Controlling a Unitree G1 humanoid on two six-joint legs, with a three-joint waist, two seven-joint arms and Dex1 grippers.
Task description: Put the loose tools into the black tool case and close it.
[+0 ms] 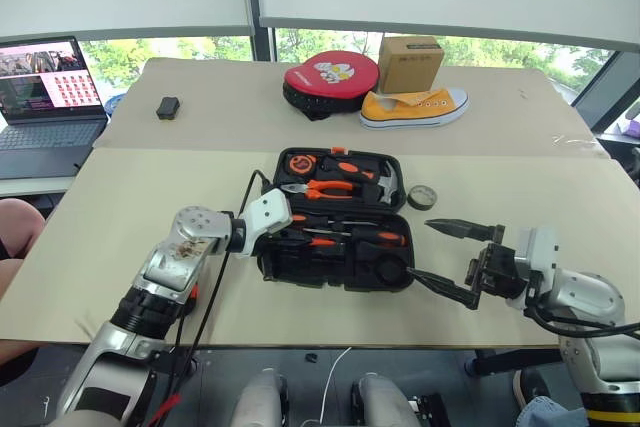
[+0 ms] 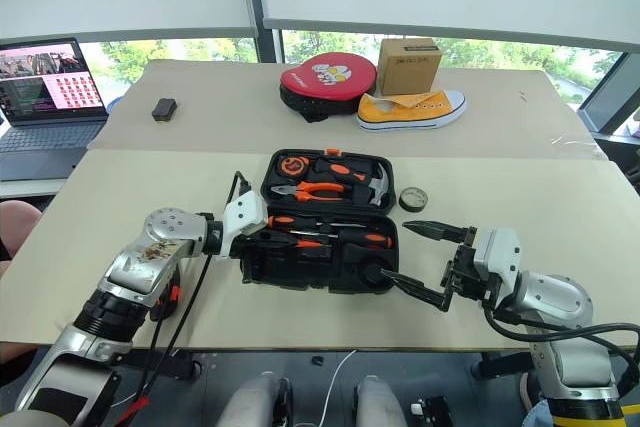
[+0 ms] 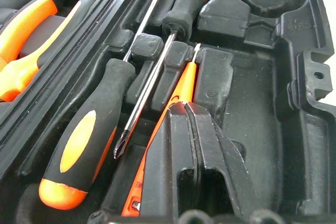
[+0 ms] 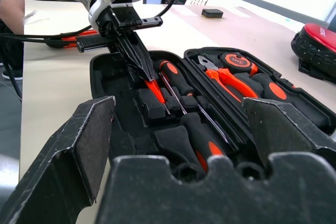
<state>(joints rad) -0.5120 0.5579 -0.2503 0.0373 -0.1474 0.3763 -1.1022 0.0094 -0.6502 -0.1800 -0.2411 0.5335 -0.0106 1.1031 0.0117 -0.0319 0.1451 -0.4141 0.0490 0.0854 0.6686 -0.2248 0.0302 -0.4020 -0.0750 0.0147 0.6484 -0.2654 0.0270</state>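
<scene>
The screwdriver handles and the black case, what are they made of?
The screwdriver handles look like matte black rubbery grip with smooth orange plastic inlays and tips. The shafts are shiny and mirror-like, probably steel. The black tool case looks like hard moulded plastic with a dull finish, judging by its sharp-edged slots.

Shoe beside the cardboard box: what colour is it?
The shoe is yellow with a white sole, clearest in the left eye view.
</scene>
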